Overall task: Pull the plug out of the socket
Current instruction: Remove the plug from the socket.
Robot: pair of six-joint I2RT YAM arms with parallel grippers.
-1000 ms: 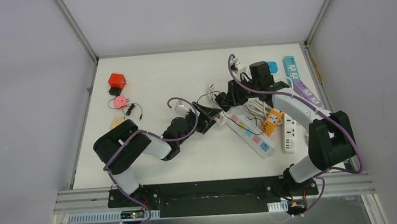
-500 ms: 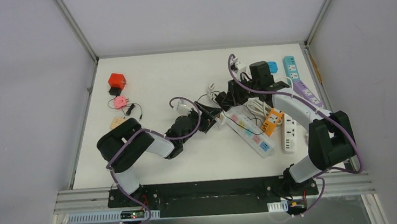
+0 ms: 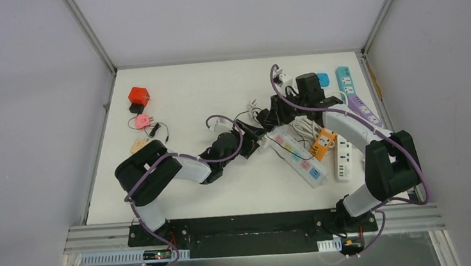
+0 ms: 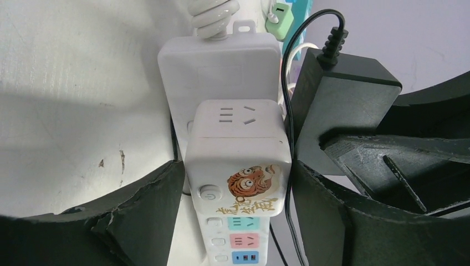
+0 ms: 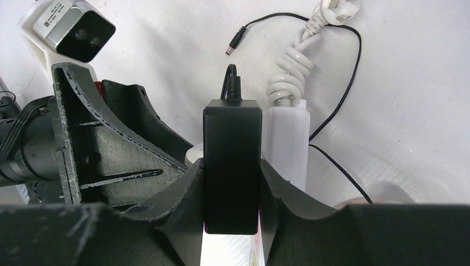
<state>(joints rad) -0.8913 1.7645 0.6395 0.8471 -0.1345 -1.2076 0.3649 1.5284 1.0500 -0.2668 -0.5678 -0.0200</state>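
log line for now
left gripper: shut on white cube adapter | right gripper: shut on black power brick | cube on power strip

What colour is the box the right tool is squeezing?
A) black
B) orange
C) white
A: the right tool is clamped on a black adapter, while the left tool grips the white cube adapter.

Each white-and-black arm (image 3: 188,169) bears a black pincer (image 4: 233,174) and purple cable (image 3: 222,116).
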